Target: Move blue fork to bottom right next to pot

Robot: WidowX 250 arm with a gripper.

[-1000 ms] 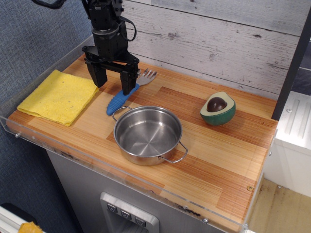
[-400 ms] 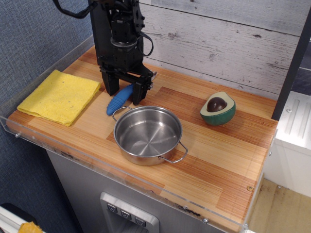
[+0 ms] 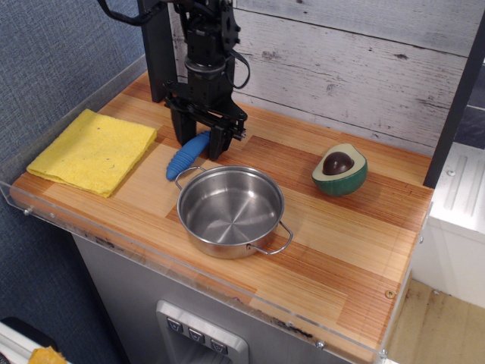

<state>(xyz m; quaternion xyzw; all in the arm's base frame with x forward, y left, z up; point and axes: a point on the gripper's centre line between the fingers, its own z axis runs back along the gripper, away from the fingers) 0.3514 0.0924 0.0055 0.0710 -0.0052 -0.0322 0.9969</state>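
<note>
We see the gripper (image 3: pixel 203 145) with jaws spread, straddling the upper end of the blue fork (image 3: pixel 184 156) (tines hidden). Its handle runs toward 7 o'clock, at 10 o'clock of the pot (image 3: pixel 230 209)

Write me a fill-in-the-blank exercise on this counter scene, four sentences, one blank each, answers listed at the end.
1. The claw stands over the upper end of the fork with the ______ handle.
2. The folded cloth at the left of the counter is ______ in colour.
3. The halved toy fruit to the right of the pot is an ______.
4. The inside of the pot holds ______.

Missing words: blue; yellow; avocado; nothing
</note>
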